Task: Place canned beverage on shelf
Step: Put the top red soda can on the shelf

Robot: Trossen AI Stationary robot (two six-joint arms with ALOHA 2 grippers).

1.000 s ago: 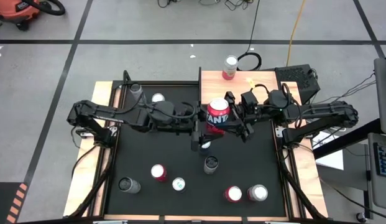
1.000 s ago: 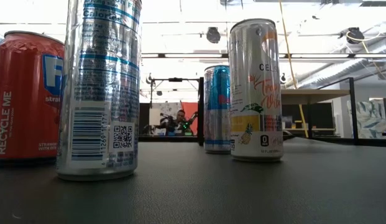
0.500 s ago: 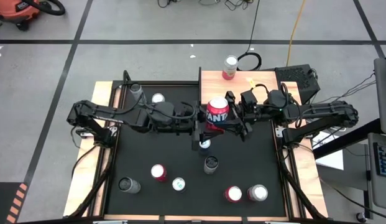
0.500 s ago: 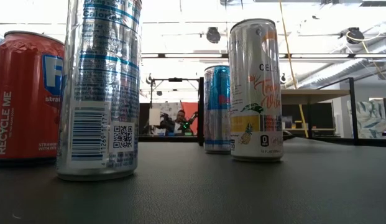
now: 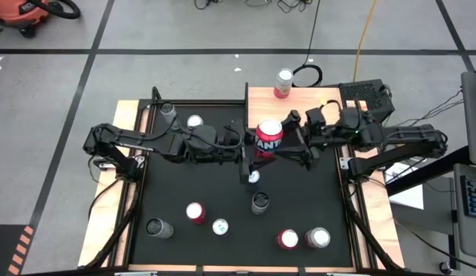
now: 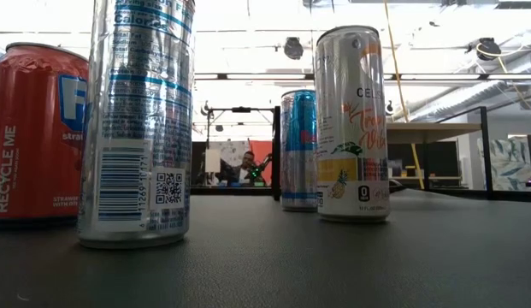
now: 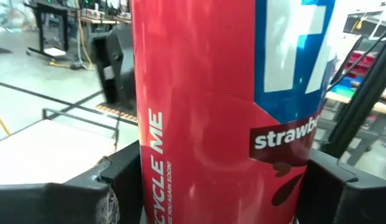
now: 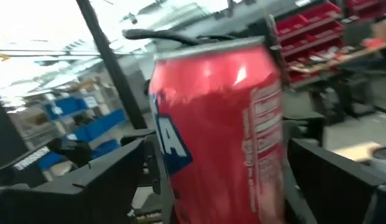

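Note:
A red Fanta strawberry can (image 5: 268,136) hangs above the middle of the black table mat (image 5: 314,199); it fills the left wrist view (image 7: 224,112). My left gripper (image 5: 258,146) reaches in level from the left and is shut on it. My right gripper (image 5: 290,146) stands open just right of the can; its fingers (image 8: 329,177) lie on either side, apart from the can (image 8: 217,130). The shelf (image 5: 306,98), a light-wood board at the table's far edge, bears one can (image 5: 283,83) standing on its base. My left gripper pinches the can's side wall (image 7: 149,180) between its two fingers, low on the body. The fingers come level from the table's left, one on each side of the can. The can stands about upright, lifted clear of the mat.
Several cans stand on the mat: a small one (image 5: 254,178) right under the held can, a dark one (image 5: 260,202), a red one (image 5: 195,212), and two at the near right (image 5: 317,238). In the low view a silver can (image 6: 137,120) and a tall white one (image 6: 352,124) stand close.
My right gripper has opened, let go of the red can and drawn back only slightly. The can has passed in the air to my left gripper, whose wrist has rolled a little.

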